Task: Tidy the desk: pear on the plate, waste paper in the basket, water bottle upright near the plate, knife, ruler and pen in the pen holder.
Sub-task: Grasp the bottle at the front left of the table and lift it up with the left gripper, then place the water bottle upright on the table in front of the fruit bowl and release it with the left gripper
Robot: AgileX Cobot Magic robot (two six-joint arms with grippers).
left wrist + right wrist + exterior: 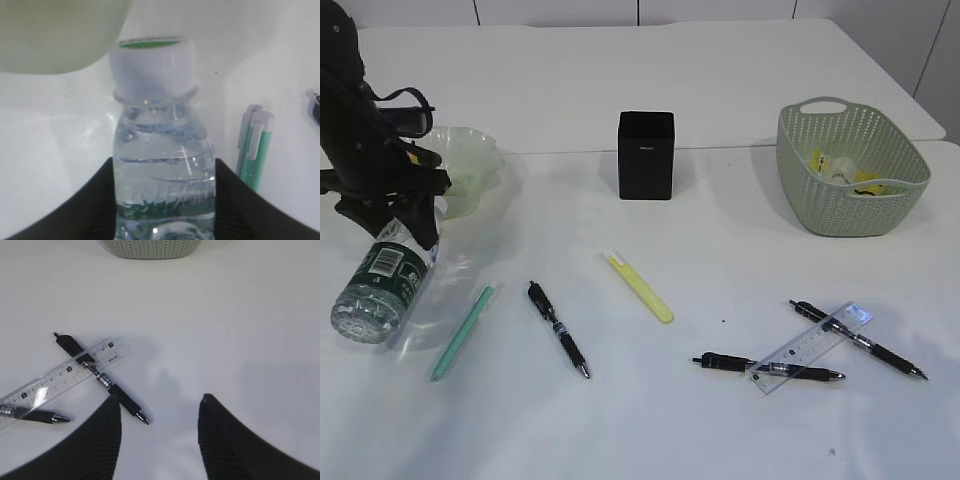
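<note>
Left gripper [165, 200] clamps the water bottle [162, 165] below its neck; I'd tip it upright slowly, near the plate [470, 160]; right gripper [160, 425] gapes empty.

The left arm (partly in front of the plate) hides any pear.

I saw a second white table [650, 80] behind, pale wall panels [620, 10] beyond it, under soft, even light.
</note>
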